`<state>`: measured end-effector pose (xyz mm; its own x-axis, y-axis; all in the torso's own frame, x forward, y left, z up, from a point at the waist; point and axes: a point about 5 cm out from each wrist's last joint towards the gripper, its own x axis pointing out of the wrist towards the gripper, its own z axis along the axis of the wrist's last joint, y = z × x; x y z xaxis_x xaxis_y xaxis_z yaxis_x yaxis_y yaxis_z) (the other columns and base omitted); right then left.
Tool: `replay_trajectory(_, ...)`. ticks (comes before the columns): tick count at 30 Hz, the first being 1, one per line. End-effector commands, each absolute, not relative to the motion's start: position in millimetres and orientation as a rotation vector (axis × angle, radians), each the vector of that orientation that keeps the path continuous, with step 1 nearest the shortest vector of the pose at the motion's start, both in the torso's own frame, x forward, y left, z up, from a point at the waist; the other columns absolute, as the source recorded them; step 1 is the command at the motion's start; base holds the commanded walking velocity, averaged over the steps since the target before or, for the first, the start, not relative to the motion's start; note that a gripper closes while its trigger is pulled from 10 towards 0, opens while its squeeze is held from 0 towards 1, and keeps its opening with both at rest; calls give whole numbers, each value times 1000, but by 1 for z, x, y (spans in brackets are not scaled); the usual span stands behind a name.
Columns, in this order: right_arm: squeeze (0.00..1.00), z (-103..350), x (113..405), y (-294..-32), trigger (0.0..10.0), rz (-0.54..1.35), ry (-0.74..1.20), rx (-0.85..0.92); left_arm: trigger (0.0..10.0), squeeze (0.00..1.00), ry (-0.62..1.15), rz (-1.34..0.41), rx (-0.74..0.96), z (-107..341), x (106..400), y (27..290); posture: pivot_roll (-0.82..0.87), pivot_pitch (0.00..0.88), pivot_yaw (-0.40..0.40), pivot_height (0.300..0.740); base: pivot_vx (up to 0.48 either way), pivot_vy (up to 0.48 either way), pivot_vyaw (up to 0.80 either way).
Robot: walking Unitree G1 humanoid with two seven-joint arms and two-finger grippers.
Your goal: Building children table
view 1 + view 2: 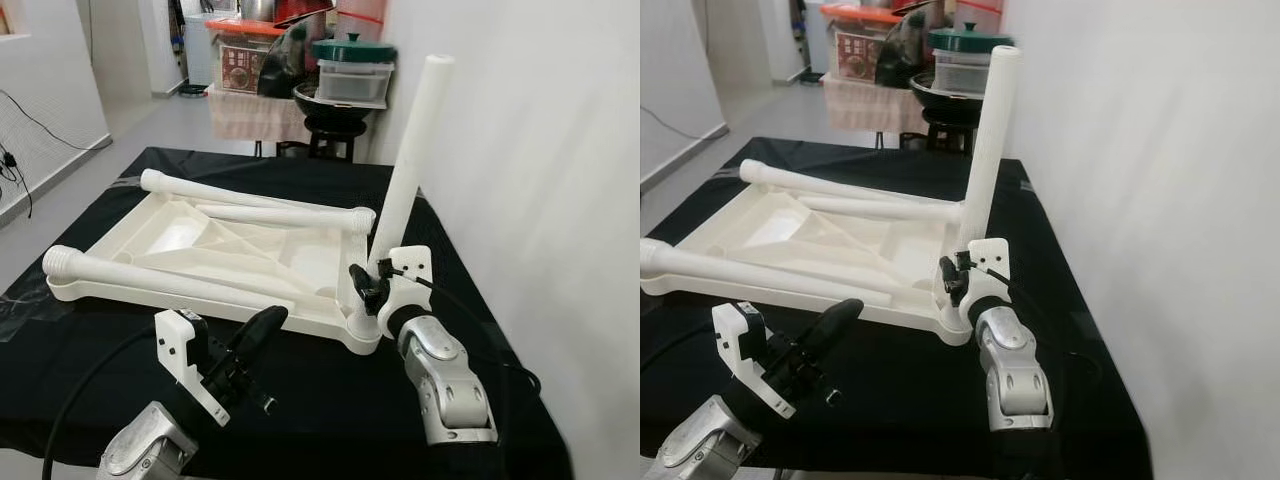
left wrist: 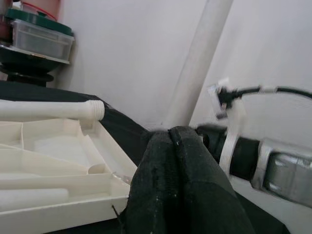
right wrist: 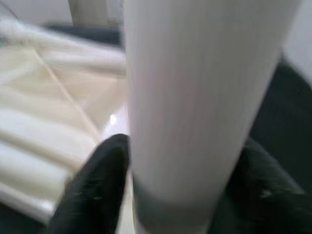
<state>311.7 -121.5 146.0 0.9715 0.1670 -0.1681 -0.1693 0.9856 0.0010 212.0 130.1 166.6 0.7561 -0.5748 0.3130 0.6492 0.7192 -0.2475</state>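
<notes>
1. Upside-down white tabletop (image 1: 290, 262) lies on black-covered bench (image 1: 300, 390), underside facing up.
2. One standing leg (image 1: 410, 160) is in the near right corner socket, tilted slightly; right gripper (image 1: 378, 278) is clenched around its base.
3. Three loose legs lie across the tabletop: near leg (image 1: 150, 280) along the front edge, two far legs (image 1: 250, 200) along the back edge.
4. Left gripper (image 1: 258, 335) hovers above the bench just before the tabletop's front rim, fingers pressed together, grasping nothing.
5. Progress: early. One leg placed, possibly not fully seated; the rest not yet mounted.
</notes>
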Motion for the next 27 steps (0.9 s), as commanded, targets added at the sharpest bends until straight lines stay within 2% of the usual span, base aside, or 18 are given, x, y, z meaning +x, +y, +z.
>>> replay_trajectory(1,1000,146,311,-123,10000,162,182,-25,10000,0,-216,-682,-355,165,213,129,6,0,-117,740,0,0,0)
replay_trajectory(7,1000,149,313,-136,10000,176,168,-34,10000,0,-205,-683,-355,165,212,129,-2,0,-107,740,0,0,0)
replay_trajectory(13,1000,149,302,-163,10000,126,173,-58,10000,0,-158,-658,-410,166,213,135,-44,0,-87,740,0,0,0)
replay_trajectory(15,1000,149,302,-163,10000,126,173,-58,10000,0,-158,-658,-410,166,213,135,-44,0,-87,740,0,0,0)
replay_trajectory(17,1000,147,295,-183,10000,37,197,-80,10000,0,-145,-606,-447,170,219,143,-64,0,-74,740,0,0,0)
replay_trajectory(19,1000,147,294,-189,10000,2,205,-84,10000,0,-145,-585,-455,172,222,146,-65,0,-72,740,0,0,0)
replay_trajectory(22,1000,151,299,-210,10000,-130,190,-51,10000,0,-138,-567,-378,174,226,149,-64,0,-62,740,0,0,0)
replay_trajectory(27,1000,153,301,-218,10000,-170,182,-44,10000,0,-138,-566,-351,174,226,149,-62,0,-62,740,0,0,0)
